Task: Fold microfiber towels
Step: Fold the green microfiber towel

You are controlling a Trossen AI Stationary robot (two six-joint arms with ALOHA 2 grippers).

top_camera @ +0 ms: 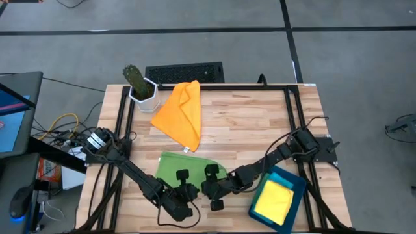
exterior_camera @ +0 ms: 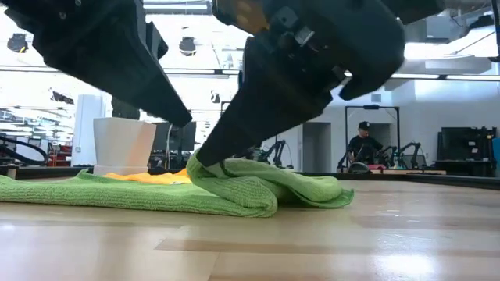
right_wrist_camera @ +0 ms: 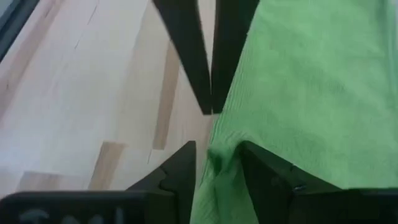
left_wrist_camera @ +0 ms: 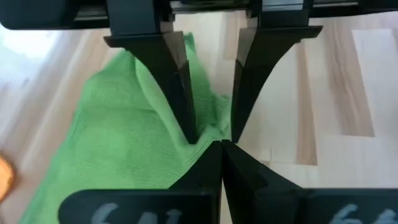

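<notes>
While both arms reach in from the left and right sides of the table (top_camera: 260,123), the high view shows the green towel (top_camera: 172,164) just beyond them. Its long axis runs left to right. The left gripper (top_camera: 184,182) and right gripper (top_camera: 212,182) sit over its near edge, about equally close. An orange towel (top_camera: 182,114) lies farther back beside a potted cactus (top_camera: 138,83). At near right, a teal tray (top_camera: 296,195) holds a yellow towel (top_camera: 273,201).

From table height, the green towel (exterior_camera: 234,191) is bunched into a fold at its right end under the dark arms.

Past the left gripper (left_wrist_camera: 205,140), whose fingers meet on nothing above the green towel, the cloth (left_wrist_camera: 118,143) spreads away.

Past the right gripper (right_wrist_camera: 217,158), the fingers stand slightly apart with a ridge of green towel (right_wrist_camera: 311,87) between them; whether they grip it I cannot tell.
</notes>
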